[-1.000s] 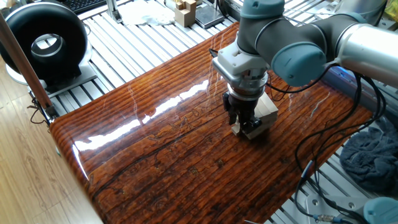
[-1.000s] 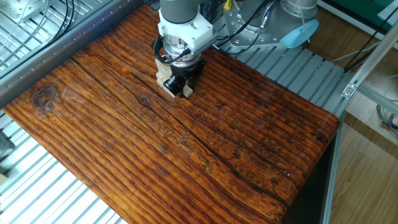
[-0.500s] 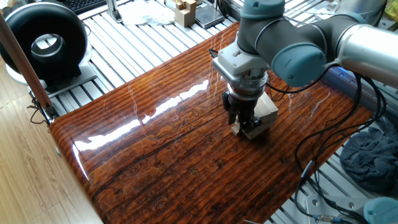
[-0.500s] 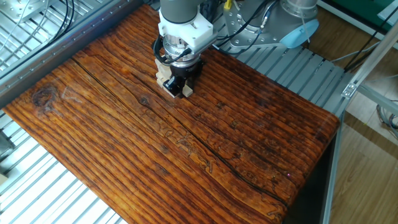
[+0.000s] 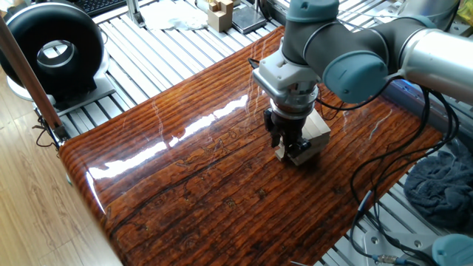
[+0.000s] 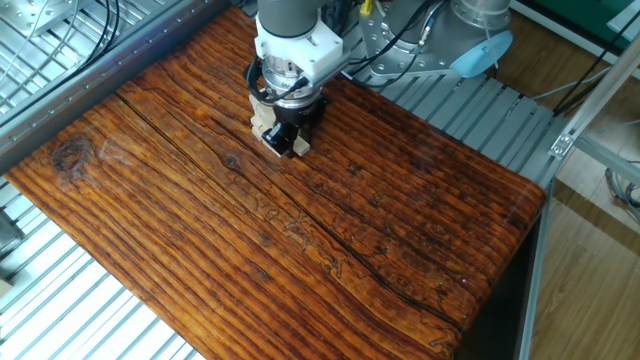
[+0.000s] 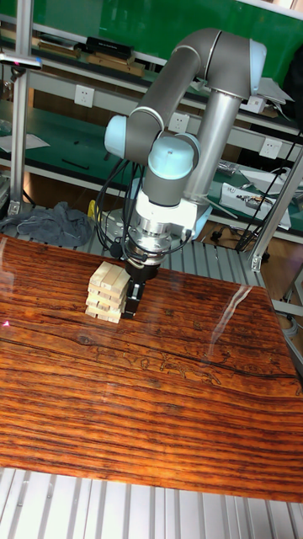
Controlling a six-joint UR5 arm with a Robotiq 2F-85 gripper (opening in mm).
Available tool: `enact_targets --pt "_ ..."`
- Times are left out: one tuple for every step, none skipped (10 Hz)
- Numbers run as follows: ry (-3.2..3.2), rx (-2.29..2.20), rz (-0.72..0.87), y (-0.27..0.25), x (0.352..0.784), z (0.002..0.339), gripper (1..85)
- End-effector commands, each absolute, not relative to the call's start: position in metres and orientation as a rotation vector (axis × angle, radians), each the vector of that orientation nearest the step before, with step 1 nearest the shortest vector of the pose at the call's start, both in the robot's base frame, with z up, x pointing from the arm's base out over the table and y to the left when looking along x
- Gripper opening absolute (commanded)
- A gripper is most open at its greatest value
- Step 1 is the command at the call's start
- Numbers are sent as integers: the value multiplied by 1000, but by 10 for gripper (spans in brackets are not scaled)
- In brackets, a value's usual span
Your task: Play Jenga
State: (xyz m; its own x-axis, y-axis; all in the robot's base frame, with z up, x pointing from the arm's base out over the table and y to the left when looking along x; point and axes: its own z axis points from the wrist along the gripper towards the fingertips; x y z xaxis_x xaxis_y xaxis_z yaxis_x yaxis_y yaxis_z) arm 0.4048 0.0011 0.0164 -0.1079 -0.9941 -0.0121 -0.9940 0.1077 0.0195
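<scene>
Toward the upper left of the other fixed view, the Jenga tower (image 6: 266,128) stands on the wooden table (image 6: 330,240), a short stack of pale blocks in crosswise layers. The gripper (image 7: 132,299) is pressed low against the tower's side, its dark fingers reaching down to the bottom layers, probably so it can work on one low block without knocking the rest. Whether the fingers are clamped on a block or merely set beside it cannot be told; the tower hides them. Compared with half a second and a second ago, nothing has visibly shifted: arm, gripper and blocks sit exactly alike.
</scene>
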Motion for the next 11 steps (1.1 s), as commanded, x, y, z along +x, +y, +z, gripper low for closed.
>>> enact_targets --pt "-2318 2126 -34 1 407 17 447" --pt "-2311 2139 -33 2 408 17 447" --pt "-2302 2153 -34 3 408 17 447" --pt "-2299 2168 -55 7 407 18 447" --pt "-2293 2182 -67 9 407 18 447" --pt "-2284 2193 -72 10 407 18 447" --pt "-2261 2219 -56 8 409 18 447" --pt "-2254 2225 -54 8 409 18 447" --pt "-2253 2224 -56 8 408 18 450" --pt "-2254 2215 -47 6 408 18 450" --pt "-2248 2202 -11 -1 410 17 450"
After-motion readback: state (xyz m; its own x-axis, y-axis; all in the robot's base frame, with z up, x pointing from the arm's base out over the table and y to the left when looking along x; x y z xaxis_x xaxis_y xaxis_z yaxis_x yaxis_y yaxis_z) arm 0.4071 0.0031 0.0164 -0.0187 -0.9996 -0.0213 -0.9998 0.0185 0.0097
